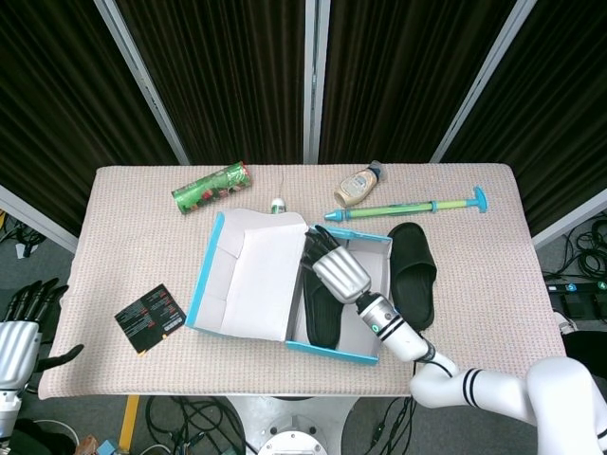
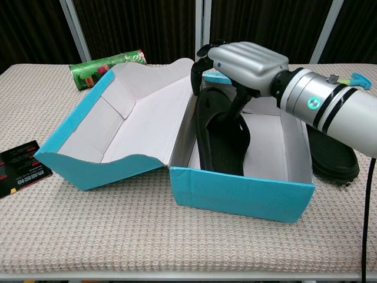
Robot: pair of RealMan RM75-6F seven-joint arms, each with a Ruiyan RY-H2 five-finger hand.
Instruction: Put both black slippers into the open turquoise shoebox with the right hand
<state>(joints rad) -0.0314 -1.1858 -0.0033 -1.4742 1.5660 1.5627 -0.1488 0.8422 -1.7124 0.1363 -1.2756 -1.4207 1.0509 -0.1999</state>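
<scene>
The open turquoise shoebox (image 1: 334,350) (image 2: 241,194) lies mid-table with its lid (image 1: 248,275) (image 2: 132,121) folded out to the left. One black slipper (image 1: 321,318) (image 2: 222,144) lies inside along the box's left wall. My right hand (image 1: 339,271) (image 2: 246,61) hovers palm down over that slipper's far end, fingers curled down on its left side, thumb reaching to its strap; no firm grip shows. The second black slipper (image 1: 414,270) (image 2: 333,159) rests on the table just right of the box, partly hidden by my forearm in the chest view. My left hand (image 1: 21,327) hangs open off the table's left corner.
A green can (image 1: 211,186) (image 2: 109,62) lies at the back left. A sauce bottle (image 1: 358,185) and a long turquoise stick (image 1: 408,208) lie behind the box. A black card (image 1: 149,318) (image 2: 20,168) sits near the front left. A small white item (image 1: 277,205) is behind the lid.
</scene>
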